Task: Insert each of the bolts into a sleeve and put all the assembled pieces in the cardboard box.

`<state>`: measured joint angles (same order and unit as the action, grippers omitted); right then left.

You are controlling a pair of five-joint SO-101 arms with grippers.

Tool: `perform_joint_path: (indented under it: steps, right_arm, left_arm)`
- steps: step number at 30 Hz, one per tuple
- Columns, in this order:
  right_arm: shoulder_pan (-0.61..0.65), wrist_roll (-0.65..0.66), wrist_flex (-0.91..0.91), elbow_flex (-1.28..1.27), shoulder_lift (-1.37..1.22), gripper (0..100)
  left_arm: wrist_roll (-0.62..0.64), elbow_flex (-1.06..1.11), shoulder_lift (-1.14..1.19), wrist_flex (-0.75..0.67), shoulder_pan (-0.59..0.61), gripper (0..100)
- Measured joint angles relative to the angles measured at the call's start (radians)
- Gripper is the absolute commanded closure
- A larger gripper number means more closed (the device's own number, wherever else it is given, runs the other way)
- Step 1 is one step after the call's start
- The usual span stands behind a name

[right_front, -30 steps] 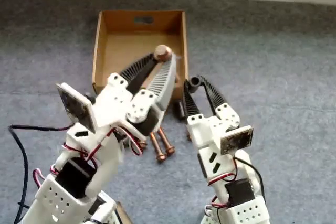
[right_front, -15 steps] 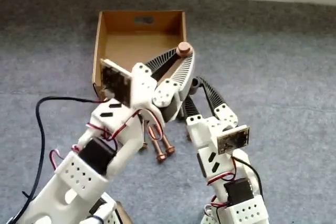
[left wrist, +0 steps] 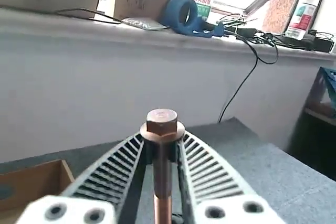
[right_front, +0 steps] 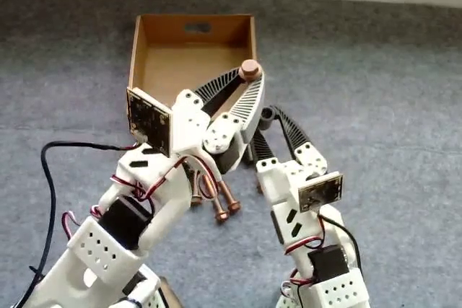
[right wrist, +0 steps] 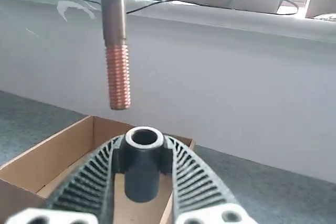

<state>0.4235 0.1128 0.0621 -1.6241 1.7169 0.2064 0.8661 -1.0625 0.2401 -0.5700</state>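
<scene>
My left gripper (right_front: pixel 249 77) is shut on a copper bolt (right_front: pixel 250 70), held upright with its hex head (left wrist: pixel 161 120) at the fingertips and its shank between the fingers. My right gripper (right_front: pixel 268 116) is shut on a black sleeve (right_front: pixel 268 113), open end up (right wrist: pixel 142 137). In the right wrist view the bolt's threaded end (right wrist: pixel 117 77) hangs above the sleeve and a little to one side, clear of it. The cardboard box (right_front: pixel 138 48) lies behind both grippers. At least three more copper bolts (right_front: pixel 224 203) lie on the carpet between the arms.
Grey carpet (right_front: pixel 390 106) covers the whole surface. Another black sleeve (right_front: pixel 247 151) stands by the box's near right corner. A black cable (right_front: pixel 45 178) loops off the left arm. A white wall runs behind the box.
The left arm has swung right and sunk a little with the bolt, from over the box's middle to near the right gripper's sleeve. The right arm has stayed put.
</scene>
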Motion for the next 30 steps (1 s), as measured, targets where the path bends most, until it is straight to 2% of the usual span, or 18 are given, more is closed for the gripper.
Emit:
perform_joint_path:
  steps: [8,15,30]
  right_arm:
    - [0.0,0.0,0.0,0.0,0.0,99.2]
    - [0.0,0.0,0.0,0.0,0.0,99.2]
    - [0.0,0.0,0.0,0.0,0.002,99.2]
  left_arm:
    - [-0.005,0.0,0.04,-0.014,-0.012,99]
    - [-0.101,0.0,0.144,-0.054,-0.055,99]
    - [-0.109,-0.015,0.153,-0.055,-0.058,99]
